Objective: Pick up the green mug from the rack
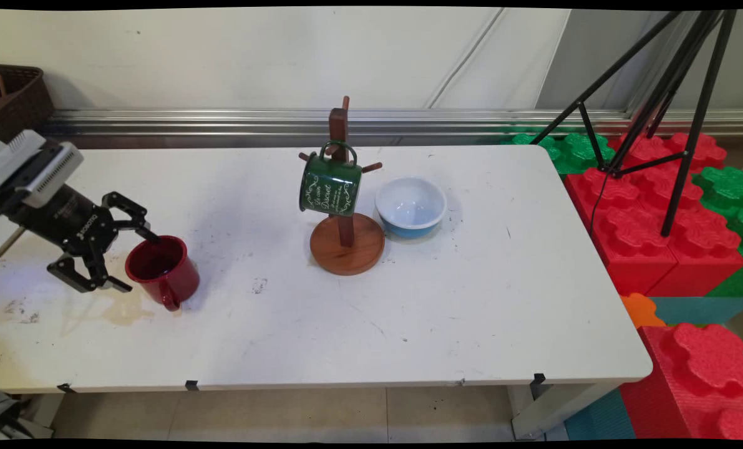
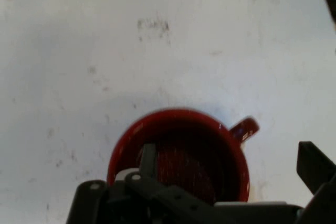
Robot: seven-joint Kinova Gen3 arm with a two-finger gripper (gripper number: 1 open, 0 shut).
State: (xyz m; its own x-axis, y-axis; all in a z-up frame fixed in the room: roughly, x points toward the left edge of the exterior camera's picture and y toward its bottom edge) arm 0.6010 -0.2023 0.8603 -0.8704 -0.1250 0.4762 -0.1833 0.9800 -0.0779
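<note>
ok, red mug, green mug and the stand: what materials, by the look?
Red mug: glossy, probably enamelled metal or glazed ceramic; shiny highlights. Green mug: likely enamelled metal; thin rolled rim, printed white lettering. Stand: reddish-brown wood, smooth varnished look, pegs and round base.

Gripper [image 1: 126,260] low at left, fingers [image 1: 148,234] (black) spread

A black two-finger gripper [image 1: 139,260] with jointed linkage was seen, white lettering printed along its cylindrical black wrist. Behind it, a ribbed silver-grey block was mounted on the white arm [image 1: 6,159].
</note>
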